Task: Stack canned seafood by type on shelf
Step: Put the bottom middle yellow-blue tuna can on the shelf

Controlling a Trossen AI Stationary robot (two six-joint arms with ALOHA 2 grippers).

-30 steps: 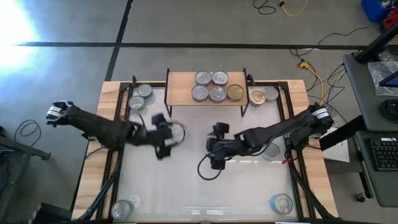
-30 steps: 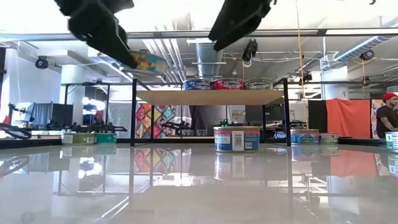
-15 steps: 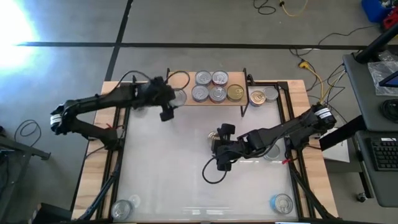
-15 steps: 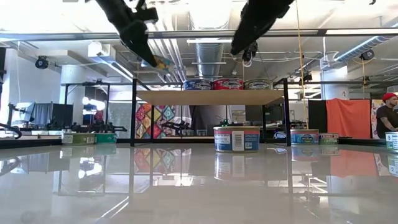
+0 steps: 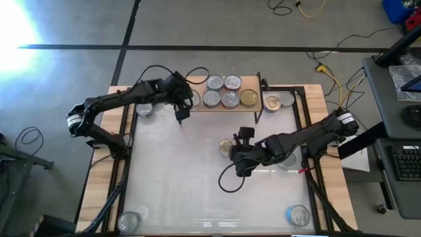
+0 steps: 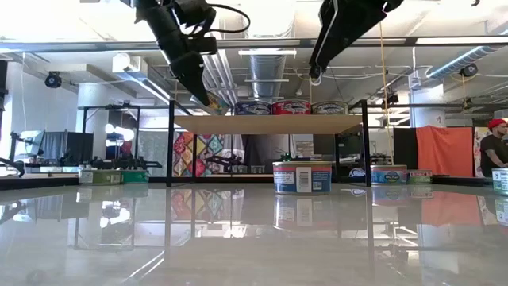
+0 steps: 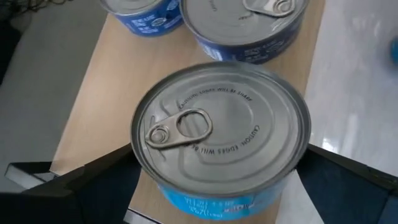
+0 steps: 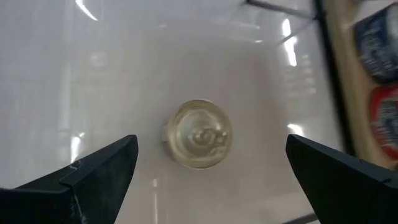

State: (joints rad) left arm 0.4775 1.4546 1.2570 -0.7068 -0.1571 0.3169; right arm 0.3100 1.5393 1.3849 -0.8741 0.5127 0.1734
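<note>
A yellow cable trails over the grey floor at the upper right of the high view; an orange cloth panel and a person in a red cap stand at the low view's right edge

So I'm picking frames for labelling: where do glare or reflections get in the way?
High view: a blown-out white patch in the upper left corner, off the table. Low view: the glossy tabletop mirrors the shelf and tins. Right wrist view: bright streaks around the gold-topped tin.
</note>
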